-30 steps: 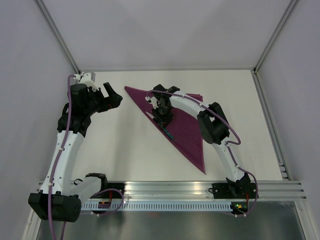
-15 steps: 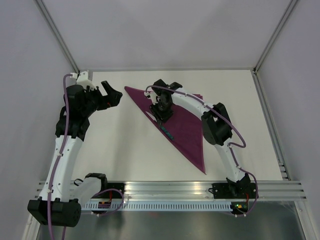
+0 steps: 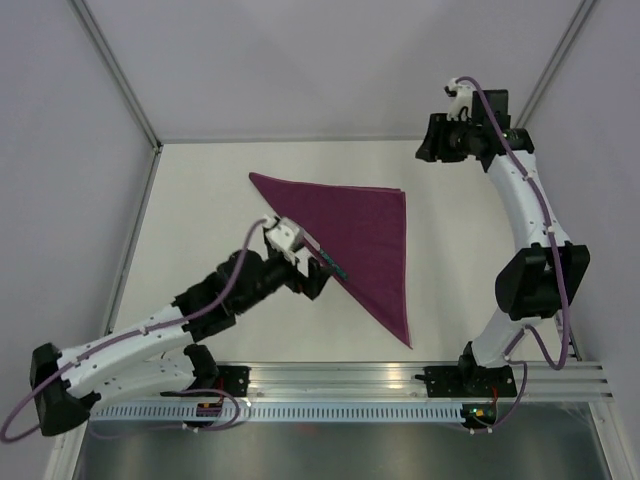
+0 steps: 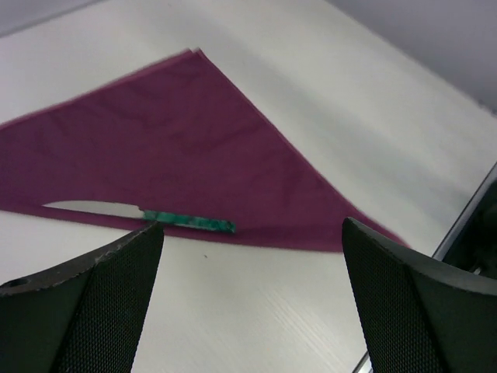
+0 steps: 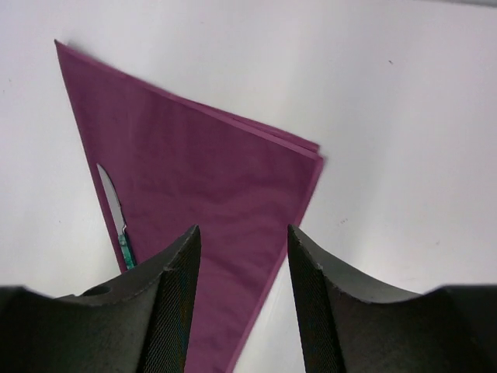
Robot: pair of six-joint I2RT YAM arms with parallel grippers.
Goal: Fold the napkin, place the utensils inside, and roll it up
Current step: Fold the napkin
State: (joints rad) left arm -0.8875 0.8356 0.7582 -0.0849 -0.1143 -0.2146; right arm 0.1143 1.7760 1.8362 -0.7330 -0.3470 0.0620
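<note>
Rolling is the step that appears to be in hand. The left pincer hangs well above the white worktop, its jaws spread as wide as they go and gripping nothing. Just ahead of it, nearer its left finger than its right, lies the knife. The silver blade points away to that side, and the green handle sits almost on the pincer's centre line. The knife rests along the long folded edge of the napkin, which is laid flat as a magenta triangle spreading away beyond the pincer's reach. Its square corner is the part farthest from the pincer.

The right pincer is raised high at the back of the enclosure, well clear of everything. It looks down on the cloth far below with its jaws parted and nothing between them.

With the fold made and the knife set on the cloth, what seems left is the roll itself. The next move calls for the left pincer to drop to the napkin's front pointed corner, away from the knife, and nip the doubled fabric without trapping the handle. It would then turn the long edge over the knife toward the far corner. The right pincer would probably have to come down to work the other end, or the cloth may skew and the knife slide out.
</note>
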